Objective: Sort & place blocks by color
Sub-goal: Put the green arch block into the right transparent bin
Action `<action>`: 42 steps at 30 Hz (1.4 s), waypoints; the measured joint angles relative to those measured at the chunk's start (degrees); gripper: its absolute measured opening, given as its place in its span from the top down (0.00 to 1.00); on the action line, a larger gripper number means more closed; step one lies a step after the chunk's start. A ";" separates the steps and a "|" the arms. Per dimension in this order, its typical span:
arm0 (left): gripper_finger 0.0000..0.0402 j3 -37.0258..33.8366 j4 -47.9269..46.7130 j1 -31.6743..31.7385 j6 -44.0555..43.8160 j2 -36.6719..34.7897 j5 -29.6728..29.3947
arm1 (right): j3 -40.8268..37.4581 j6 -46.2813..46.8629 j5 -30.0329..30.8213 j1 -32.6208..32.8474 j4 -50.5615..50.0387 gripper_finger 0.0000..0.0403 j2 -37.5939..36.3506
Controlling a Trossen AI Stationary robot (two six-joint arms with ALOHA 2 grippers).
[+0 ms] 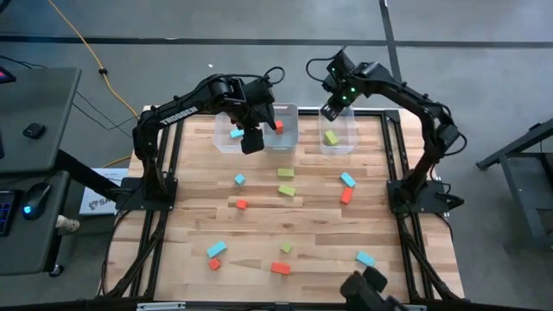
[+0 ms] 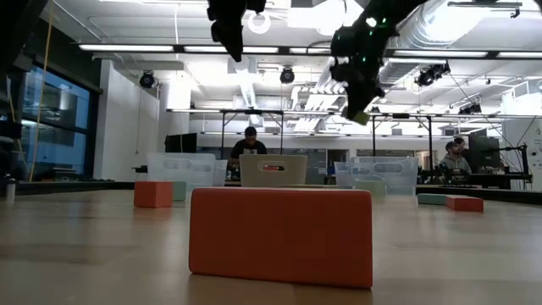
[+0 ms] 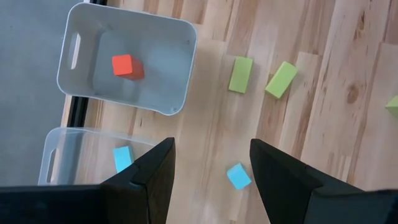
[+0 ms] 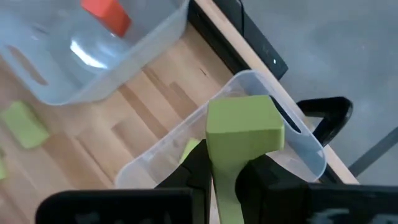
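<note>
Two clear bins and a grey one between them stand in a row at the table's far edge. The left bin (image 1: 229,138) holds a light blue block (image 3: 122,158), the middle bin (image 1: 283,130) a red-orange block (image 3: 126,66), and the right bin (image 1: 339,138) a lime green block (image 1: 331,137). My left gripper (image 3: 211,180) hovers open above the table between the left and middle bins and holds nothing. My right gripper (image 4: 227,165) is raised over the right bin's far side, shut on a lime green bar (image 4: 244,124). Several more blocks lie loose on the table. My right gripper pinches the lime green bar between its two fingers (image 4: 198,168) by its lower part (image 4: 224,180). The bar's other end (image 4: 245,118) sticks out past the fingertips. The bar is lifted clear, above the right bin's far rim (image 4: 292,124).
Loose blocks are scattered over the table's middle and near part: light blue (image 1: 239,180), (image 1: 347,180), (image 1: 216,250), (image 1: 365,258), green (image 1: 285,173), (image 1: 287,190), (image 1: 286,248), red-orange (image 1: 241,205), (image 1: 346,195), (image 1: 280,268). People sit in the room beyond the table (image 2: 250,144).
</note>
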 joint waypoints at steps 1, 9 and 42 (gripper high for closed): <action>0.54 0.00 0.00 0.00 0.00 0.00 0.00 | 0.00 -0.61 0.10 -0.25 0.12 0.93 0.89; 0.54 0.00 0.00 0.00 -0.48 0.00 0.00 | -0.01 -3.81 0.37 -2.26 -1.02 0.93 7.37; 0.54 0.00 0.04 0.00 -0.48 0.00 0.00 | -0.02 -8.20 3.57 -3.07 -0.57 0.93 22.14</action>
